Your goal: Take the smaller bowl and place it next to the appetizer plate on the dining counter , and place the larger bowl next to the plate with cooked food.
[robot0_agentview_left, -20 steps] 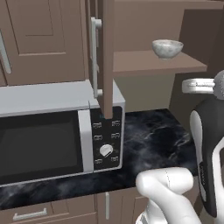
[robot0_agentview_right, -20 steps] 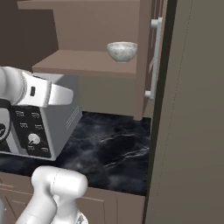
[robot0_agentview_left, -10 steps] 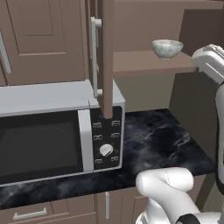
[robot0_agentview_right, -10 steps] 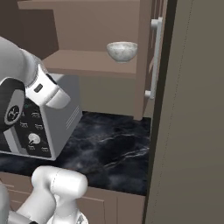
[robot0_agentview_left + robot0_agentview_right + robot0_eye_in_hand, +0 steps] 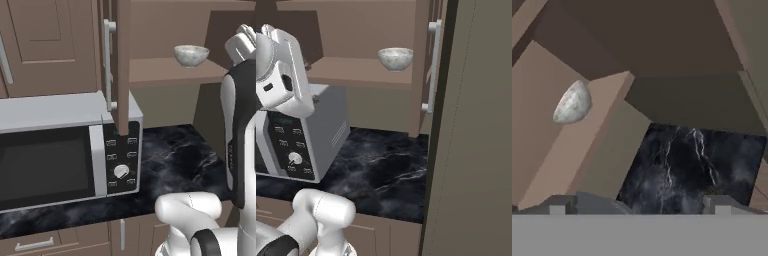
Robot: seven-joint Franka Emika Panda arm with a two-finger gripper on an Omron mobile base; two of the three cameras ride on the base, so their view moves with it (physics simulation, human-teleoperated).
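reaching for the small bowl on the open shelf

going left to right: the microwave (image 5: 65, 150) sits on the black marble counter (image 5: 175, 155), an open cabinet door (image 5: 120, 60) hangs edge-on above it, and the small bowl (image 5: 191, 55) stands upright on the brown shelf (image 5: 165, 72), apart from anything else. the gripper (image 5: 639, 205) is open, jaws spread wide and holding nothing.

to do this step well, i'd judge the hand should level with the shelf, come in from the open front clear of the door edge, and straddle the bowl's rim before closing; a mottled round wall may slip under a shallow pinch.

in the hand view the bowl (image 5: 573, 102) lies up and to the left of the fingertips (image 5: 558, 204), well apart and off the gripper's line, so the hand needs turning toward it.
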